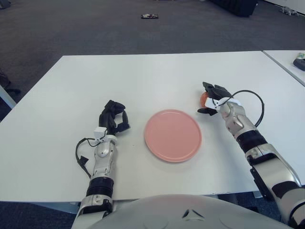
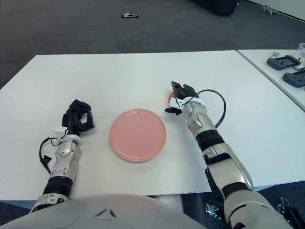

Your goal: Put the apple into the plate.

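A small orange-red apple sits on the white table, just right of the pink plate. My right hand is at the apple, with its fingers over the top and its thumb below, open around it. Most of the apple is hidden by the fingers. The plate is empty and lies at the table's front centre. My left hand shows to the left of the plate, with its fingers curled and holding nothing.
A second white table stands at the right with black devices on it. A small dark object lies on the carpet far behind. A black cable loops off my right wrist.
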Robot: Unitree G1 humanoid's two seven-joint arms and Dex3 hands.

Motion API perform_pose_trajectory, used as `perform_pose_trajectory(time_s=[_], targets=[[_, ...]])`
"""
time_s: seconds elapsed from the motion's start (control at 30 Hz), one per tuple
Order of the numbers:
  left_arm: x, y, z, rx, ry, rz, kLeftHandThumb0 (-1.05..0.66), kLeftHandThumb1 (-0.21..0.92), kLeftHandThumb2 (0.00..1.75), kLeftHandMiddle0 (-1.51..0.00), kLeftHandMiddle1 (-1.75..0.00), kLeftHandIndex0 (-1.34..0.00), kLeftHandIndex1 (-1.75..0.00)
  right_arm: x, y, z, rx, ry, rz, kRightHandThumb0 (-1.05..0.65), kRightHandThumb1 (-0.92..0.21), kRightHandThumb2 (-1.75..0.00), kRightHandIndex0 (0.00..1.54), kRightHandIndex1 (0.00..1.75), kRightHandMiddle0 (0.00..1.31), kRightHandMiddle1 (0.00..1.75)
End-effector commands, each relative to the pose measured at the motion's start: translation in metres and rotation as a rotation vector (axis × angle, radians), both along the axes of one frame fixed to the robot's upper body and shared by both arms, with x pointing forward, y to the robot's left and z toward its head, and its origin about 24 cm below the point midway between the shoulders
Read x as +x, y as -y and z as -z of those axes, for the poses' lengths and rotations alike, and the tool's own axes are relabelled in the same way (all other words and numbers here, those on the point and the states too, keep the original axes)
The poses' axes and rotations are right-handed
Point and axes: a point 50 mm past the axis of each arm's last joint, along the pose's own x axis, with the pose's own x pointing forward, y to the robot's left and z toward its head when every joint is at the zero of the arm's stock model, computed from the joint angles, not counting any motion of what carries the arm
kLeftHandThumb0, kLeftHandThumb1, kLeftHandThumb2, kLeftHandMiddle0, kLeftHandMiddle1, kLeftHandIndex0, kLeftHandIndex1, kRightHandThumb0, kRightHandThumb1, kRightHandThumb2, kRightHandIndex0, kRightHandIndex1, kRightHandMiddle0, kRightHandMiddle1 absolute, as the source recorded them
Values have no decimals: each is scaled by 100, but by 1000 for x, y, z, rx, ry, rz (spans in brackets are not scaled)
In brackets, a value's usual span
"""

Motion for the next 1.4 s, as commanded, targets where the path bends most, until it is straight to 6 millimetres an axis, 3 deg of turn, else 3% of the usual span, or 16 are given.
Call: perform_pose_trajectory(time_s=[0.0,0.37,0.57,0.67,0.8,1.23,1.37], targets=[[-13,0,19,-13,-106,-7,-50,26,140,-117,-175,-66,-175,5,2,4,6,-48,6,-104,-61,-64,0,0,0,0],[-15,-1,18,-12,-97,-12,-51,24,142,-120,-175,-67,-175,18,15,7,-71,-117,-14,-91,-57,-81,0,0,0,0],[-16,-1,18,-15,-102,-19,-51,24,142,-119,-175,-67,-175,19,23,7,-82,-144,-25,-87,-58,-87,4,4,0,22],[-17,-1,18,-13,-104,-21,-51,24,142,-118,-175,-67,-175,19,28,7,-90,-149,-24,-86,-62,-82,1,33,0,44],[-17,-2,19,-1,-105,-20,-50,26,140,-116,-175,-66,-175,18,32,7,-105,-157,-23,-85,-64,-82,0,51,0,64],[-18,-2,19,-20,-110,-28,-50,26,140,-118,-175,-66,-175,18,40,4,-123,-172,-24,-82,-65,-85,0,78,0,102],[-18,-2,19,-14,-110,-23,-50,27,139,-117,-175,-65,-175,19,42,2,-116,-163,-26,-81,-63,-89,0,97,0,116]])
